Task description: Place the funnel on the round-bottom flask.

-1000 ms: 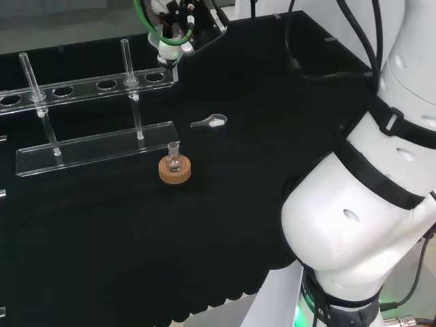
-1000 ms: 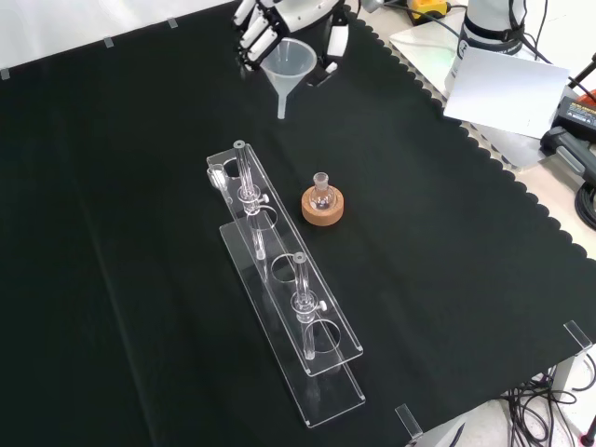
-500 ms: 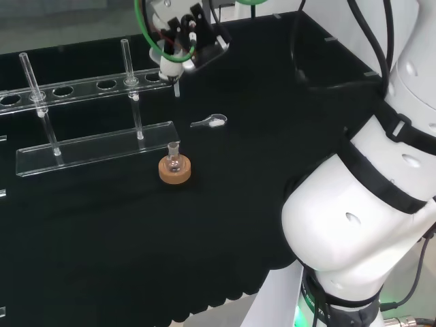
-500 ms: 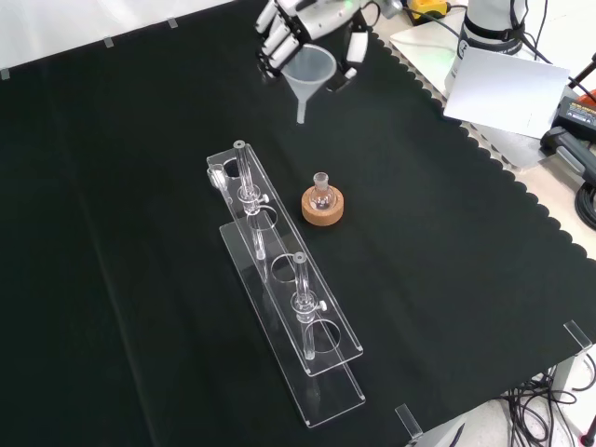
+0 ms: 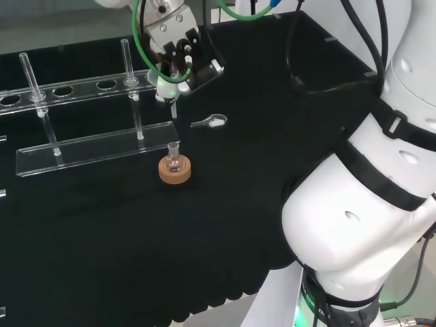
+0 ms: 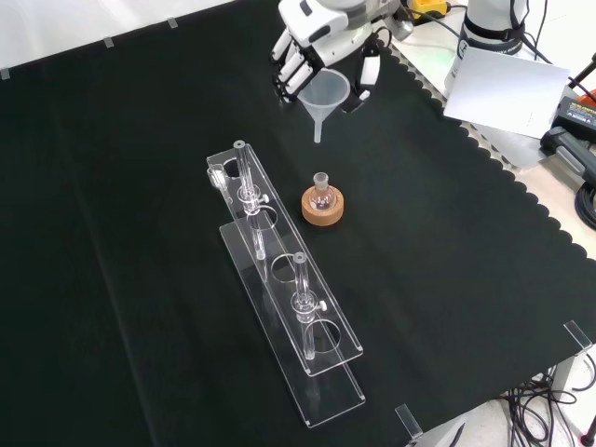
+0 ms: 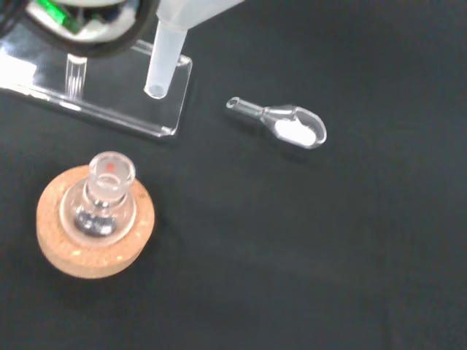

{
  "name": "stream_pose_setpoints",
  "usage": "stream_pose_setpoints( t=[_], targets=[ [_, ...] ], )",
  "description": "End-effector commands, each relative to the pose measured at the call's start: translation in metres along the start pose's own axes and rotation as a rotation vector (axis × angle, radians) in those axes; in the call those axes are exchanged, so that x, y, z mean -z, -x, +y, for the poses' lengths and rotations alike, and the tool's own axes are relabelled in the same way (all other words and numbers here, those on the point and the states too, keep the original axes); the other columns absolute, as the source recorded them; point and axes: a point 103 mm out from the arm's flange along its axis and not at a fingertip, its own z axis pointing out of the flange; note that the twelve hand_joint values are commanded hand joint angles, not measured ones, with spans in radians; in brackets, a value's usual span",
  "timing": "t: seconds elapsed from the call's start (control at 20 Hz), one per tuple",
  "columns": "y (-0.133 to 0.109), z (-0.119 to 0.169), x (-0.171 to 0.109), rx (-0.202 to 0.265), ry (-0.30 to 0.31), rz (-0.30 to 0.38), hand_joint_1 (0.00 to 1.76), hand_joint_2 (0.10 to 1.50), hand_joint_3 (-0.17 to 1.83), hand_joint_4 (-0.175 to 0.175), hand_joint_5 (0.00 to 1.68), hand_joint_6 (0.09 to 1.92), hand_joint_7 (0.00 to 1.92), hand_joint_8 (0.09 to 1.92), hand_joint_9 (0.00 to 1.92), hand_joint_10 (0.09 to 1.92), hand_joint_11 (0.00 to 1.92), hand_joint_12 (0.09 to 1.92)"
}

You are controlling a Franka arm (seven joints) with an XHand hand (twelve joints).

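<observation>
Holding the funnel [image 6: 323,93] up in the air, the robot hand [image 6: 321,42] has its fingers curled around the wide cone, with the spout pointing straight down. In the front view it hangs above the black-cloth table [image 6: 112,279], higher in the frame than the round-bottom flask [image 6: 322,194], so the funnel isn't on the flask yet and nothing's touching.

The flask is small, clear glass, sitting upright in its cork ring [image 6: 322,209] about mid-table. From the wrist view you can look right down its open neck [image 7: 111,169], and the funnel's spout [image 7: 162,64] is off to one side of it, not lined up over the opening.

Other stuff on the table: a clear acrylic rack [image 6: 279,298] with a couple of glass tubes standing in it, just left of the flask in the front view. There's also a little clear scoop [image 7: 281,125] with some white powder in its bowl, lying flat on the cloth near the flask but apart from it. In the head view the scoop [image 5: 209,122] sits a bit beyond the flask and to its right.
</observation>
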Motion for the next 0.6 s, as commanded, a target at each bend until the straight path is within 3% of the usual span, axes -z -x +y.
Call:
stream_pose_setpoints(
  t=[0.05,0.6],
  targets=[
    [-0.011,0.005,-0.012,0.020,-0.008,0.003,0.92,0.74,0.67,0.021,0.69,0.74,0.63,0.66,1.03,0.41,0.70,1.22],
    [-0.020,0.016,-0.030,0.028,-0.039,0.008,0.92,0.74,0.68,0.020,0.69,0.75,0.63,0.67,1.03,0.41,0.70,1.22]
  ],
)
